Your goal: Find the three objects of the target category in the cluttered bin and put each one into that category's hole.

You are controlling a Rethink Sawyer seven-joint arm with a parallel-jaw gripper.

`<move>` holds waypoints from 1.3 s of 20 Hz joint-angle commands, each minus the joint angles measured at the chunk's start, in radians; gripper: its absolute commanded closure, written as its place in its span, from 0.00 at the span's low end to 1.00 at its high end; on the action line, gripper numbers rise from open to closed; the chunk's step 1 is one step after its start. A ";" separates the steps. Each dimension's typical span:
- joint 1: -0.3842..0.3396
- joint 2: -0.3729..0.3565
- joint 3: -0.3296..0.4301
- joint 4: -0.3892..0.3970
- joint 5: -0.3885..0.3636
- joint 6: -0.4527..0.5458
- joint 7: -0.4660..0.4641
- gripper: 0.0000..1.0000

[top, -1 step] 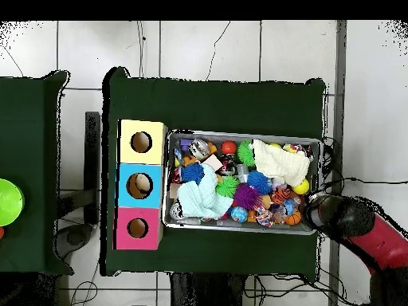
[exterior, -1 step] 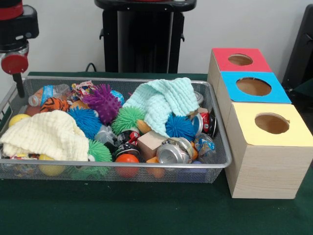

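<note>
A wire mesh bin (exterior, -1 step: 146, 174) (top, -1 step: 243, 133) is packed with clutter. Inside lie crushed cans (exterior, -1 step: 172, 152), a plastic bottle (exterior, -1 step: 48, 93), a wooden block (exterior, -1 step: 150, 143), and purple (exterior, -1 step: 102, 100), blue (exterior, -1 step: 84, 121) and green (exterior, -1 step: 128, 118) spiky balls. A mint cloth (exterior, -1 step: 164, 103) (top, -1 step: 203, 199) and a pale yellow cloth (exterior, -1 step: 46, 134) (top, -1 step: 279, 162) hide what lies under them. Beside the bin stand a red box (exterior, -1 step: 222, 58) (top, -1 step: 123, 228), a blue box (exterior, -1 step: 234, 90) (top, -1 step: 123, 185) and a yellow box (exterior, -1 step: 247, 127) (top, -1 step: 126, 142), each with a round hole on top. My gripper (exterior, -1 step: 18, 83) (top, -1 step: 316, 209) hangs above the bin's far left corner in the front view, holding nothing I can see.
Red, orange and yellow smooth balls (exterior, -1 step: 127, 159) sit low along the bin's front wall. Green cloth covers the table (exterior, -1 step: 98, 210). In the overhead view a green bowl (top, -1 step: 8, 203) rests on a second table at the left edge.
</note>
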State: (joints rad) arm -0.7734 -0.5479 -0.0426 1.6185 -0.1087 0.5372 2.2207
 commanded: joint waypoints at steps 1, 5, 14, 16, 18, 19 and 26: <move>-0.048 0.031 0.188 0.073 -0.071 0.023 -0.200 0.00; -0.068 0.008 0.230 0.106 -0.073 0.042 -0.185 0.00; 0.047 -0.082 0.169 0.190 -0.055 0.017 -0.007 0.00; 0.059 -0.084 0.166 0.211 -0.031 0.006 0.029 0.00; 0.064 -0.088 0.169 0.234 -0.013 -0.010 0.047 0.00; 0.067 -0.089 0.169 0.241 -0.007 -0.016 0.053 0.00; 0.125 -0.044 0.110 0.243 -0.055 -0.124 0.090 0.00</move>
State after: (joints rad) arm -0.6807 -0.6290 0.0419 1.8008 -0.1392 0.5231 2.2207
